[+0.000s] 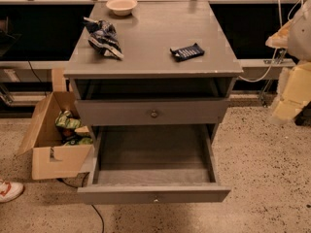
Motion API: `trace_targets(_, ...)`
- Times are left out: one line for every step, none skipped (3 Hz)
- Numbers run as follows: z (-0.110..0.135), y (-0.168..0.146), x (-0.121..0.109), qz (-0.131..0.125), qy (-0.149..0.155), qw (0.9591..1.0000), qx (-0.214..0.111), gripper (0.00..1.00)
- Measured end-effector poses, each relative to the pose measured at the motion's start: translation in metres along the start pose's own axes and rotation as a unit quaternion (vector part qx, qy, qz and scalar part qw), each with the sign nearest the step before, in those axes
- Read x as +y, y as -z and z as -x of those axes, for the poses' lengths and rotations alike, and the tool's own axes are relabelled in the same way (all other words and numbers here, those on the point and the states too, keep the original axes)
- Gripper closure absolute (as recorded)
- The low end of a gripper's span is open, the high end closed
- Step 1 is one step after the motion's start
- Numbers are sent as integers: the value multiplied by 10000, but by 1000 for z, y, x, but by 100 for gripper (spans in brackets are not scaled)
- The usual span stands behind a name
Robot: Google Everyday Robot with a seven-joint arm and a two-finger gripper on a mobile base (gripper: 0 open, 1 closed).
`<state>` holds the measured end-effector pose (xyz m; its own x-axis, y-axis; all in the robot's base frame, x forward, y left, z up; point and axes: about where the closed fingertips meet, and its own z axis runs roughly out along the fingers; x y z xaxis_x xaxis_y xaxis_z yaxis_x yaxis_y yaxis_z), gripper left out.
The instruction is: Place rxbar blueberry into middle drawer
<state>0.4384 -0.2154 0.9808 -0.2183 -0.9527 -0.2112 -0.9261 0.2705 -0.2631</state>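
Note:
The rxbar blueberry (187, 52), a small flat dark navy bar with pale lettering, lies on the grey cabinet top (155, 28), right of centre near the front edge. The middle drawer (153, 157) is pulled fully out below, its long tray showing nothing inside, with a narrow front panel and tiny knob (155, 198). My gripper (287, 106) shows as a blurred pale yellow shape at the right edge of the view, off the cabinet's right side and apart from the bar.
A blue-and-white wrinkly snack bag (103, 38) and a pale bowl (121, 6) sit on the cabinet top at left and back. A closed drawer with a round knob (154, 113) is above the open one. An open cardboard box (56, 140) with snacks stands on the floor at left, beside a shoe (8, 190).

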Motion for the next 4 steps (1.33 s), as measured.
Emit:
trace_targets(0, 0, 0, 0, 0, 10000, 0, 0)
trace_targets(11, -26, -54, -75, 122, 9983, -559, 0)
trace_targets(23, -61, -113, -58, 172, 9938, -1100, 0)
trace_targets(38, -99, -163, 17, 42, 9873, -1589, 0)
